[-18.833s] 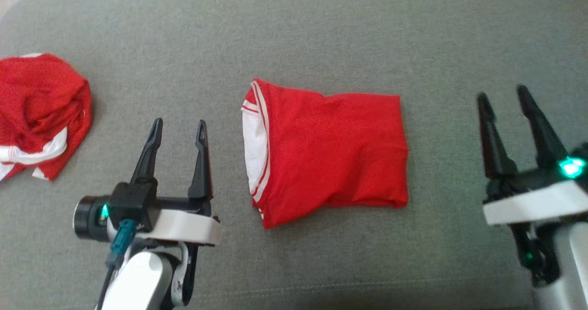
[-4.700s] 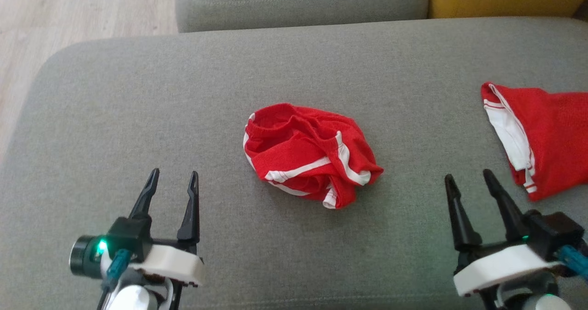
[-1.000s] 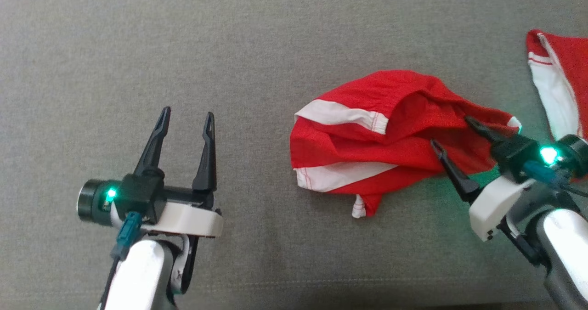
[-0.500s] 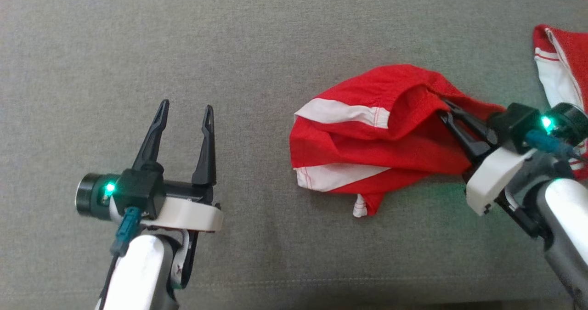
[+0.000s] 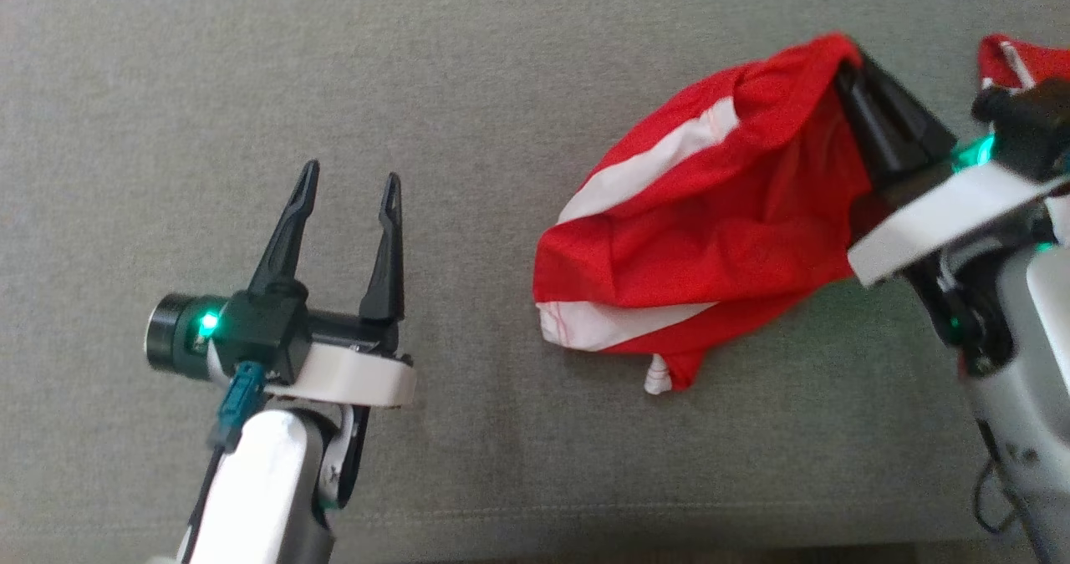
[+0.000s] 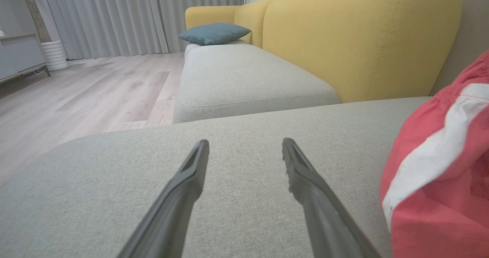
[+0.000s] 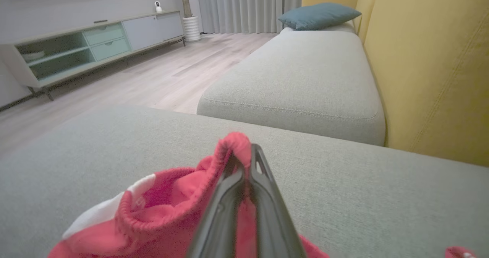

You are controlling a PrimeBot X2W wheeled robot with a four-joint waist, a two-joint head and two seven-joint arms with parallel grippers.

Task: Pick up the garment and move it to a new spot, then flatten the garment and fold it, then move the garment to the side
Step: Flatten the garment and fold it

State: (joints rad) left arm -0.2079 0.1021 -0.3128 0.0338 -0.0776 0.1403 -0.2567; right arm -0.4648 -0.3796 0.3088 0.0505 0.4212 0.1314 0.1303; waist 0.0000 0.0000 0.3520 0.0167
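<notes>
**Right gripper pinched on the garment's edge, left gripper spread**

Right gripper (image 5: pixel 846 64) was closed tight on the red garment (image 5: pixel 719 230), both dark fingers pressed together with a fold of the elastic hem between them. In the right wrist view the same grip showed plainly: the right gripper's tips (image 7: pixel 244 155) met, and the gathered red edge (image 7: pixel 164 204) curled over the left finger. The pinched edge stood higher than the rest of the cloth. The lower part of the garment lay on the grey sofa cushion (image 5: pixel 418 63), right of centre in the head view, crumpled, with white stripes across it and a small white-tipped tab at its near edge.

Left gripper (image 5: pixel 351 175) was over the cushion, well apart from the garment, fingers spread and holding nothing. The left wrist view had the left gripper's two fingers (image 6: pixel 245 143) wide apart and the garment (image 6: pixel 439 189) at the right edge.

A second red-and-white garment (image 5: pixel 1003 53) peeked out behind the right gripper's mount, at the far right.

Background: yellow backrest (image 6: pixel 363 32), blue pillow (image 7: pixel 317 15), low cabinet (image 7: pixel 95 40), wood floor (image 6: pixel 76 93).
</notes>
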